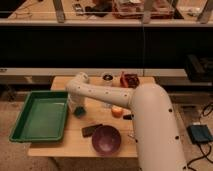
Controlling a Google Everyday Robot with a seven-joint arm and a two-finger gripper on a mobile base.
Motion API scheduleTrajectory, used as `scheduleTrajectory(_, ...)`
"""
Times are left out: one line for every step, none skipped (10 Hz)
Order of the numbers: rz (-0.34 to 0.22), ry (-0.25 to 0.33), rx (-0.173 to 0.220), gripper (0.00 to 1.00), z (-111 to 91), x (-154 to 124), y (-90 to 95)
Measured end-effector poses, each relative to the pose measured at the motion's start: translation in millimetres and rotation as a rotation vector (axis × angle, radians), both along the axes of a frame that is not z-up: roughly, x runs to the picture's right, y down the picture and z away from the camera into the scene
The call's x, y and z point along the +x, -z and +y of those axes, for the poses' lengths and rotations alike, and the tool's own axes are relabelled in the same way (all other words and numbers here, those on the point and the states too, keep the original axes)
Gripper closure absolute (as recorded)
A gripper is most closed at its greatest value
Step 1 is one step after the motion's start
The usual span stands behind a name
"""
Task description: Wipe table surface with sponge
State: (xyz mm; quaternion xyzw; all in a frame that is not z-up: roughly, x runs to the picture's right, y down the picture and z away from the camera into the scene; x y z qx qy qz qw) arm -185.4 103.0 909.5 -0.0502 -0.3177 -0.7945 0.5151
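The table surface [59,146] is a light tan wooden top. My white arm reaches from the lower right across the table to an elbow near the far left corner. The gripper [77,106] points down from there, just right of the green tray. It is shut on the sponge [79,112], a small dark green pad pressed on the wood under the gripper. The fingertips are mostly hidden by the wrist and the sponge.
A green plastic tray [20,131] fills the table's left side. A flat dark block [91,130] and a purple bowl [106,140] sit near the front edge. An orange ball [117,111], a white cup [107,78] and a red-brown container [131,80] lie to the right and back.
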Motion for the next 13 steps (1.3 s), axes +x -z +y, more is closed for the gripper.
scheduleTrajectory(0.014, -0.022, 0.009, 0.90, -16.5, 10.3, -13.5)
scheduleTrajectory(0.028, -0.040, 0.014, 0.90, -28.8, 18.9, -24.6)
scheduleTrajectory(0.043, -0.061, 0.018, 0.90, -39.1, 27.7, -33.5)
scheduleTrajectory(0.066, -0.089, 0.019, 0.90, -47.5, 44.5, -40.4)
scheduleTrajectory(0.081, -0.108, 0.021, 0.90, -52.7, 57.3, -44.3)
scheduleTrajectory(0.093, -0.121, 0.021, 0.90, -56.1, 66.6, -47.7)
scheduleTrajectory(0.106, -0.139, 0.021, 0.90, -57.3, 71.4, -46.9)
scheduleTrajectory(0.116, -0.155, 0.019, 0.90, -56.2, 75.8, -44.3)
scheduleTrajectory(0.131, -0.170, 0.019, 0.90, -55.3, 86.6, -42.3)
scheduleTrajectory(0.151, -0.184, 0.019, 0.90, -52.4, 103.0, -39.7)
scheduleTrajectory(0.174, -0.208, 0.004, 0.90, -41.8, 129.2, -32.5)
scheduleTrajectory(0.187, -0.222, -0.003, 0.90, -33.8, 142.5, -25.8)
scheduleTrajectory(0.199, -0.233, -0.011, 0.90, -22.0, 154.1, -16.1)
